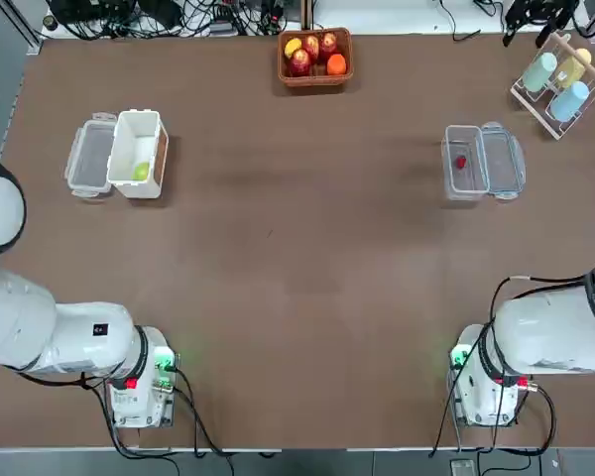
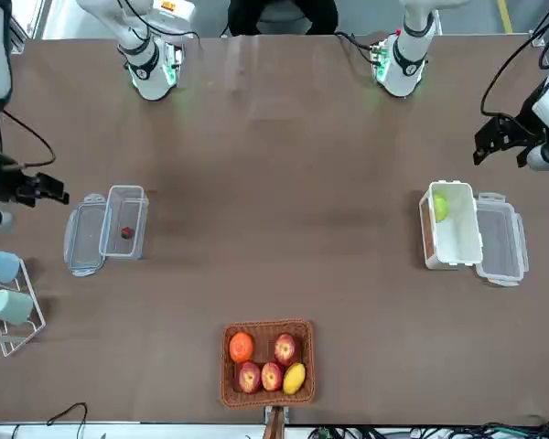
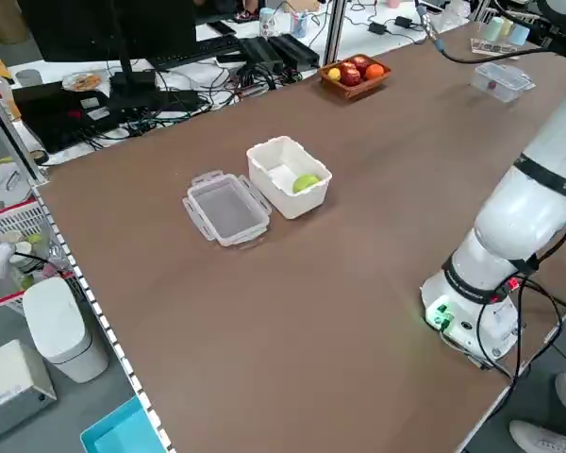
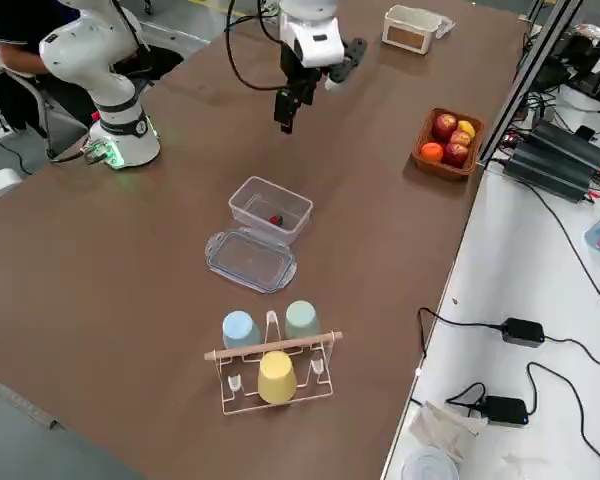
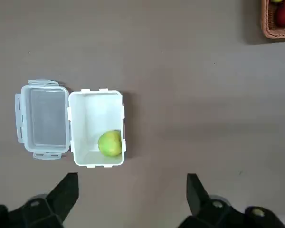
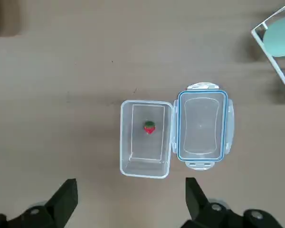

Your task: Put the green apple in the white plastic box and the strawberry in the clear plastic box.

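The green apple point(image 5: 109, 143) lies inside the white plastic box point(image 5: 96, 92), in the corner away from its opened lid; the top view shows the apple point(image 1: 141, 171) too. The strawberry point(image 6: 149, 127) rests on the floor of the clear plastic box point(image 6: 147, 102), whose lid lies flat beside it. My left gripper point(image 5: 130, 183) hangs high over the white box, open and holding nothing. High over the clear box, my right gripper point(image 6: 129, 186) is also open and holds nothing. The front view has the left gripper point(image 2: 499, 137) and the right gripper point(image 2: 41, 187) near the table's two sides.
A wicker basket point(image 1: 315, 79) of red, yellow and orange fruit stands at the far middle edge. A wire rack with pastel cups point(image 1: 560, 84) sits at the far right corner. Both arm bases stand at the near edge.
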